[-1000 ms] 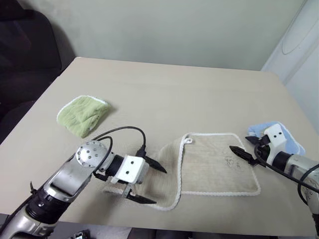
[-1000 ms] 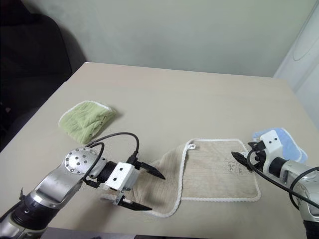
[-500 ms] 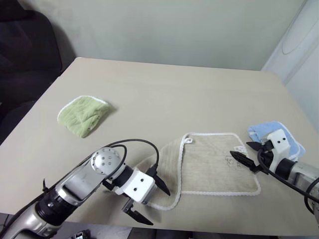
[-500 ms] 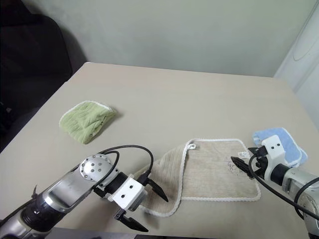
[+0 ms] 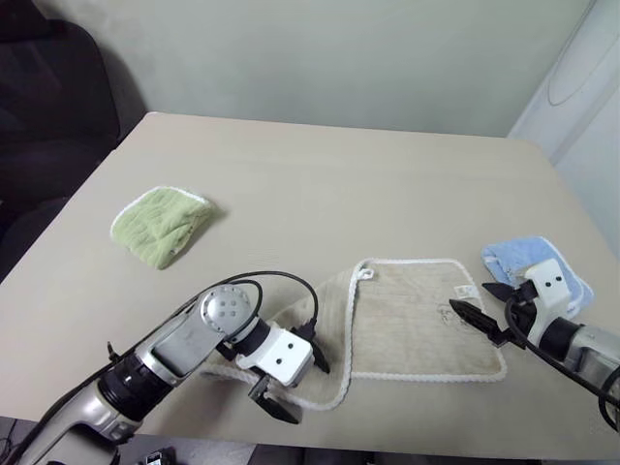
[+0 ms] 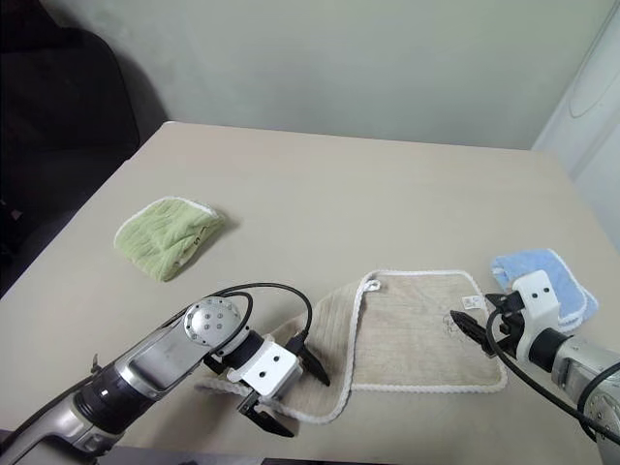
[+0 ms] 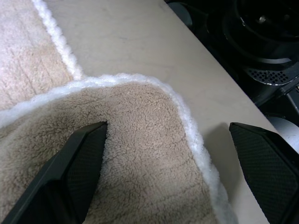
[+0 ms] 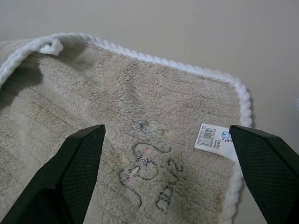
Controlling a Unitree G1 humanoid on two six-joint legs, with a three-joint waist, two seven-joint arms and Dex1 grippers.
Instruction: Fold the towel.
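A pale beige table (image 5: 320,184) is standing against a plain light wall, with something dark at the far left edge of the scene that is hard to make out. Three cloths are lying on the table: one towel (image 5: 417,325), beige with white corded edging, one green towel (image 5: 160,223) bunched up well apart from both grippers, and one light blue towel (image 5: 533,262) folded just behind the right gripper (image 5: 482,308).

The towel is lying near the table's front edge, between the two grippers. Its larger part is lying flat, carrying one small white loop (image 5: 364,274) at a far corner and one small label (image 8: 216,141) that is sitting between the right gripper's spread fingers, close to one fingertip (image 8: 261,154). A faint embroidered mark is showing near the label, too blurred to read.

The left gripper (image 5: 291,383) is hovering at the towel's folded-over flap, jaws spread wide and holding nothing; one finger (image 7: 74,163) is lying over the fleecy flap, the other is off the corded edge, over bare table. The flap is covering part of the layer beneath, and the left gripper's housing is hiding part of the flap in the head views. The right arm is being cut off at the picture's edge.
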